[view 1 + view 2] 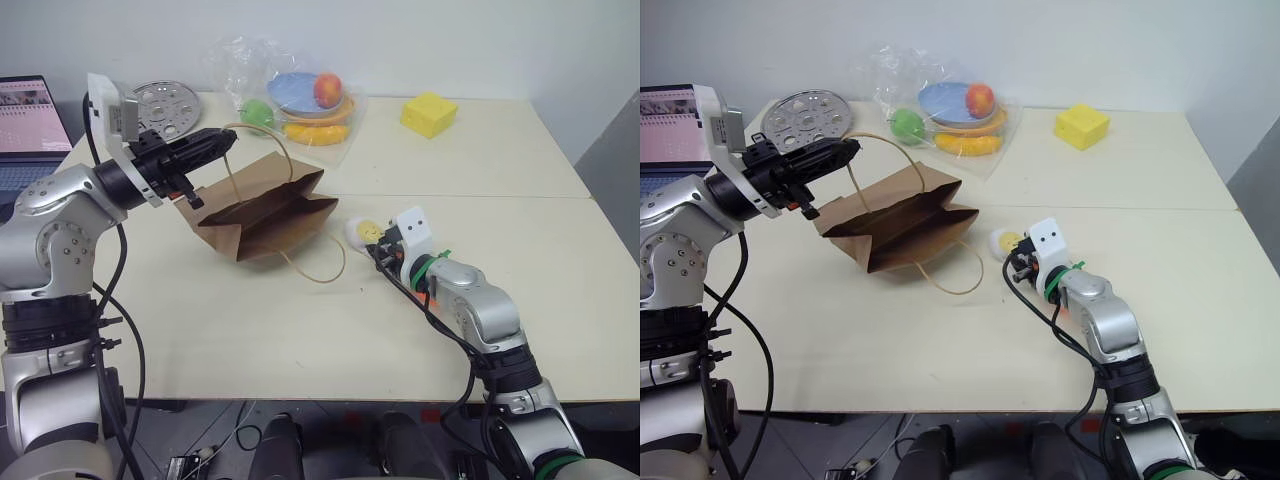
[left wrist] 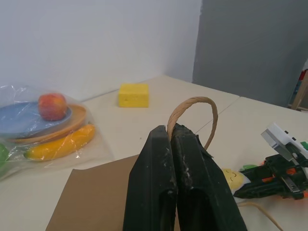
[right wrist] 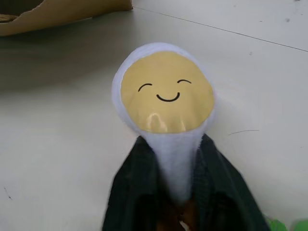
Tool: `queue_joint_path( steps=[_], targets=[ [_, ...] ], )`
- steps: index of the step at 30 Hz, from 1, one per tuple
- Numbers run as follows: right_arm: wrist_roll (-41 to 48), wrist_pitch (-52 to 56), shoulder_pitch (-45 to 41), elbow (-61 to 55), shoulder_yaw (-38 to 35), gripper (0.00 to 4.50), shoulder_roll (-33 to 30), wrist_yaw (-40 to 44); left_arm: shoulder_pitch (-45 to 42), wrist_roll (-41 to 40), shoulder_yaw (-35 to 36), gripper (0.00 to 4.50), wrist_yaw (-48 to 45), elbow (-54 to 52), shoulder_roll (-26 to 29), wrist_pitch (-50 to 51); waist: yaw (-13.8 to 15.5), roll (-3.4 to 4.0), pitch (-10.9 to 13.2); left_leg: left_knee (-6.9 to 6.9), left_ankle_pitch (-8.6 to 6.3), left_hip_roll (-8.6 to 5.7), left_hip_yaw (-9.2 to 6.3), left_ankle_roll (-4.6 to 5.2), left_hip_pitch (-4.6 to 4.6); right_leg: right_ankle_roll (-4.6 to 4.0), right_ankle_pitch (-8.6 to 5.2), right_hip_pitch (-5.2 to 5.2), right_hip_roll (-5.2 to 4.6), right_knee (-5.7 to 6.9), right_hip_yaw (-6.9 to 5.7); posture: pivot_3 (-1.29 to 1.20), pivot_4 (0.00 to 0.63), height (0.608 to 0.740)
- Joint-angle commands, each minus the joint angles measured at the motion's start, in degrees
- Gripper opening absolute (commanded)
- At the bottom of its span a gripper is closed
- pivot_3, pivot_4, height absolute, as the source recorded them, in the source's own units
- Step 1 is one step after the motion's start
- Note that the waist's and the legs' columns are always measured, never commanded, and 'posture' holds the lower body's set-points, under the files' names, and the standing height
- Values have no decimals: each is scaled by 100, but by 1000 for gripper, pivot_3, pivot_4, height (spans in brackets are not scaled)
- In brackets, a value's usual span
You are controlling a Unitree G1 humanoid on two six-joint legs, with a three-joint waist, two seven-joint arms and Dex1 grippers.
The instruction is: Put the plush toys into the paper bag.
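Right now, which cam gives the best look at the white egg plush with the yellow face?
Right wrist view: the white egg plush with the yellow smiling face is close, face-on, pinched between the right fingers. Both eye views show it small on the table; the left wrist view catches an edge.

Pale cream table across most of the frame, with a seam running left to right through the middle and a second tabletop behind it. Plain white wall along the top, grey panel at the right edge. Open laptop at upper left, dark floor below the near table edge.
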Motion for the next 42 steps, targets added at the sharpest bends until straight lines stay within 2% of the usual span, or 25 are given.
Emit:
queue_joint_path(
  steps=[1,3,10,14,20,27,32,42],
  targets=[
    [-23,-226,33,-158,-109,2,-91,18,-104,-41,137,0,6,-196,117,-38,1,0,0,0,0,0,0,0,0,0,0,0,0,0,0,0,150,740],
    [219,-335,-41,-453,-254,2,-275,378,-115,-26,108,0,-4,-170,93,-68,3,0,1,0,0,0,1,0,0,0,0,0,0,0,0,0,150,740],
    [1280,1242,-926,-1674,-845,2,-1170,979,-155,63,2,0,78,-131,-47,-171,17,2,1,1,0,0,-2,0,-1,0,0,2,0,1,-3,0,150,740],
    [1756,2035,-1402,-1978,-725,2,-1027,935,-191,133,-49,0,152,-125,-156,-220,-5,1,1,0,0,2,-3,1,1,-1,0,1,2,3,-3,0,150,740],
    [1720,2106,-1634,-1954,-52,2,-542,703,-209,147,-85,0,280,-175,-305,-252,2,2,1,1,0,2,-2,0,-1,0,0,-1,1,1,-2,0,150,740],
    [1294,1755,-1764,-1288,615,2,-113,439,-171,54,-116,0,305,-377,-372,-203,5,1,1,2,0,1,-3,0,-2,-1,0,-1,1,2,-3,0,150,740],
    [853,1088,-2172,-194,915,2,431,332,-54,-162,-21,0,339,-642,-377,11,-7,1,1,2,0,1,-2,0,-2,-1,0,-6,1,4,-2,0,150,740],
    [333,-58,-2905,1785,1089,2,1363,513,-15,-392,24,0,341,-790,-446,152,-37,2,1,1,0,2,-3,0,-3,-1,1,-8,1,6,-4,0,150,740]
  ],
)
